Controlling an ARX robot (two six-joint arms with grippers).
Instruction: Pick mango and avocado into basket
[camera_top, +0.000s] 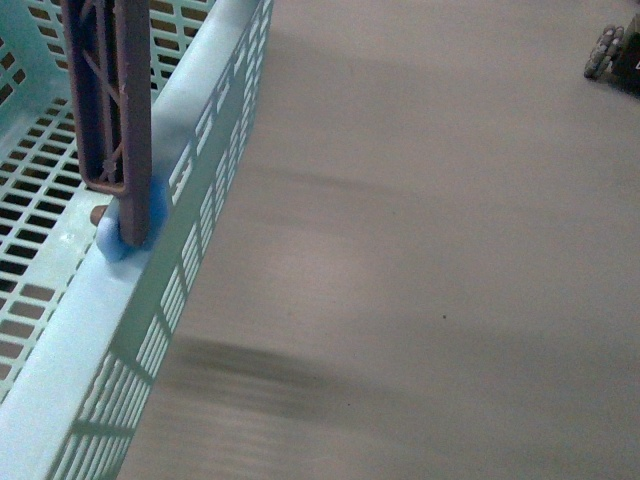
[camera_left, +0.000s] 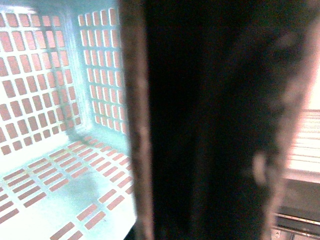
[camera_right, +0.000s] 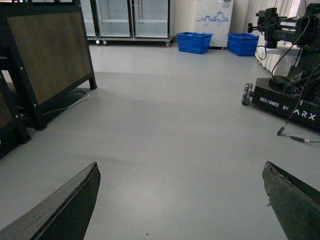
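My right claw (camera_right: 180, 170) gapes wide, only grey floor (camera_right: 175, 125) between its fingers. The basket (camera_top: 70, 350) fills the front view's left side, brown handle (camera_top: 130, 100) upright on its rim. My left wrist view looks into the basket past a dark blur; my left claw's state I cannot tell.

The basket (camera_top: 60, 370) is being viewed closely by the front and left wrist cameras; floor (camera_right: 165, 125) ahead of the right gripper (camera_right: 181, 172) is being shared with the front view.
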